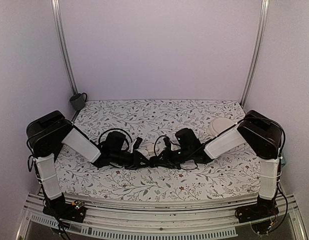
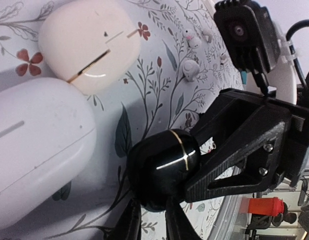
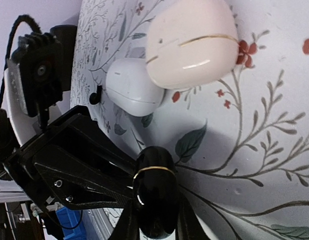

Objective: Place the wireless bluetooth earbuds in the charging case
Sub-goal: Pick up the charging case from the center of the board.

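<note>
The charging case (image 2: 167, 165) is a glossy black puck with a thin gold seam, closed, held just above the floral cloth. My left gripper (image 2: 153, 212) is still partly open at its lower part. My right gripper (image 3: 155, 222) is shut on the same case (image 3: 155, 192) from the opposite side. In the top view the two grippers (image 1: 144, 161) (image 1: 160, 160) meet at the table's middle and hide the case. A tiny dark blob (image 3: 96, 95) beside the white case may be one earbud. No other black earbud shows.
A cream pebble-shaped case (image 2: 89, 42) (image 3: 192, 40) and a white pebble-shaped case (image 2: 34, 150) (image 3: 134, 85) lie close beyond the grippers. Tiny white earbuds (image 2: 190, 69) lie farther off. A white round dish (image 1: 220, 126) sits back right, a grey cup (image 1: 77, 101) back left.
</note>
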`<state>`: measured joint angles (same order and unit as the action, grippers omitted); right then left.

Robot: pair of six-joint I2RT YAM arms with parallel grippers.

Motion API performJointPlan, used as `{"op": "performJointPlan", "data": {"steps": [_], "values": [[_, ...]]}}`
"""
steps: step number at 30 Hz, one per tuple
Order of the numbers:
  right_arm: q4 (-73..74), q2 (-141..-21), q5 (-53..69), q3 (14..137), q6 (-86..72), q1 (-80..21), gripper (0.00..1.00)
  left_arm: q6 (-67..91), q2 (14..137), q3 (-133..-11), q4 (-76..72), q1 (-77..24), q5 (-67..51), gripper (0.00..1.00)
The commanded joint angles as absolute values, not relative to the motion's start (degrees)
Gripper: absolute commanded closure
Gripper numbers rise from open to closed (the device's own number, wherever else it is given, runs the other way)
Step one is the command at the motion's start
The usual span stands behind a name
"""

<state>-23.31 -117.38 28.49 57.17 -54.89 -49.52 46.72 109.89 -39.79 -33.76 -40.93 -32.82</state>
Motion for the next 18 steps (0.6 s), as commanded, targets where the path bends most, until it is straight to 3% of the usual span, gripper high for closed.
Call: {"op": "performJointPlan", "data": {"steps": [1, 6, 12, 18], "values": [[-24.2, -117.1, 30.6, 57.3, -55.0, -49.6, 0.95, 44.3, 109.0, -39.6, -36.4, -41.1, -33.4, 0.8], [-23.4, -111.1, 31.7, 54.0, -57.0, -47.0, 0.97, 36.8, 101.9, -38.3, -33.4, -41.9, -27.1, 0.72], [-20.5, -105.2, 35.4, 53.2, -57.8, -45.2, 0.97, 17.3, 90.0, -38.0, -29.7, -51.9, -1.7, 0.43], [-18.1, -99.3, 37.7, 52.7, -58.9, -43.6, 0.97, -6.7, 88.4, -31.8, -45.8, -60.3, 15.5, 0.4]]}}
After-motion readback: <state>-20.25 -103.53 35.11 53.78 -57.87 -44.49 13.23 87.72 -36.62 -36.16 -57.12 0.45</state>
